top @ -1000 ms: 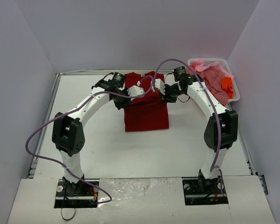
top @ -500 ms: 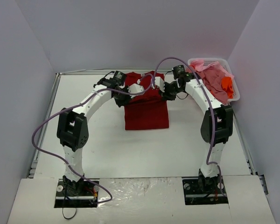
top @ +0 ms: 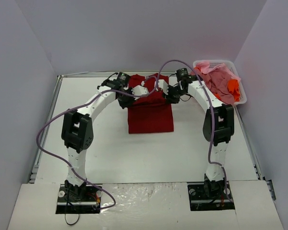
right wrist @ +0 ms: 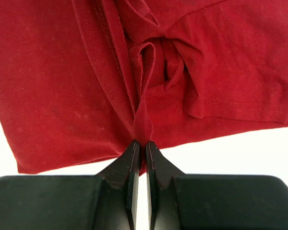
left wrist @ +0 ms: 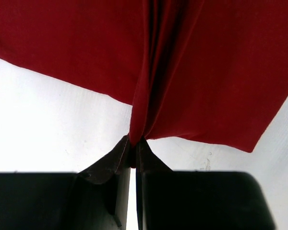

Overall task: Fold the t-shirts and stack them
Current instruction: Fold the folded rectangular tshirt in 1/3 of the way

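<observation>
Two grippers each pinch a side edge of one red t-shirt [top: 151,117], which lies at the far middle of the white table [top: 101,143], between the arms. The left gripper [left wrist: 133,143] has its jaws nearly together on a pleat of cloth at the shirt's edge. The right gripper [right wrist: 140,146] is likewise clamped on a narrow ridge of fabric.

The step in hand looks like a fold of this shirt, with its sides held about midway along and the near half flat on the table. Stacking is not yet begun. The next move probably calls for both arms to lift and travel together at an even pace, so the held cloth stays level and lands square on the near hem.

Only the overhead view shows the shirt as a whole, narrowed to a tall rectangle. It also shows a white basket [top: 241,81] at the far right with pink garments [top: 218,79] and an orange piece [top: 234,87] inside. It hides the jaws under the wrists. Only the wrist views show the grips. The left one shows smooth cloth, the right one bunched, twisted creases beside a seam.
</observation>
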Available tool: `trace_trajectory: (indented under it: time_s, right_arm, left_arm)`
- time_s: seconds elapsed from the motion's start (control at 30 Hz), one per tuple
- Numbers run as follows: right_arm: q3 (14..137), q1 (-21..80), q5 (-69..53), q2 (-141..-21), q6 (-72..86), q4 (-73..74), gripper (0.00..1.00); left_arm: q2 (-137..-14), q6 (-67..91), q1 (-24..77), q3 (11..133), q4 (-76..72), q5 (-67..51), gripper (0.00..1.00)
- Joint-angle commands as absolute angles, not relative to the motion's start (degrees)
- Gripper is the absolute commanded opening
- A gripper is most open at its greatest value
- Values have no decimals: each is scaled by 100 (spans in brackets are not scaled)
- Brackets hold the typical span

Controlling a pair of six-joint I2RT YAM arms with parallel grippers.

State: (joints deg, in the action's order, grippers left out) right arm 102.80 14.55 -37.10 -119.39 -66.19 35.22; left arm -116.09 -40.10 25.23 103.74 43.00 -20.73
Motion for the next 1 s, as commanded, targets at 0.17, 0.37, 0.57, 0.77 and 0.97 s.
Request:
trace_trajectory:
  time_s: [0.17, 0.37, 0.57, 0.77, 0.97]
  right_arm:
    - [10723, 1354, -3507, -12234, -6548, 3656, 0]
    - [10767, 1327, -3489, -12287, -6548, 3647, 0]
    - [10828, 1292, -3481, -12401, -6548, 3639, 0]
    - [10995, 1292, -3384, -12551, -6434, 3568, 21]
    - [11346, 1292, -3226, -12726, -6276, 3498, 43]
  left_arm:
    - [-11830, -4298, 2514, 10881, 4377, -2048, 2]
    - [-11970, -4289, 2514, 11030, 4368, -2039, 2]
    - [-12102, -4271, 2505, 11109, 4333, -2004, 2]
    - [-12164, -4254, 2496, 11127, 4166, -1872, 14]
    - [-12225, -4350, 2496, 11285, 4025, -1653, 47]
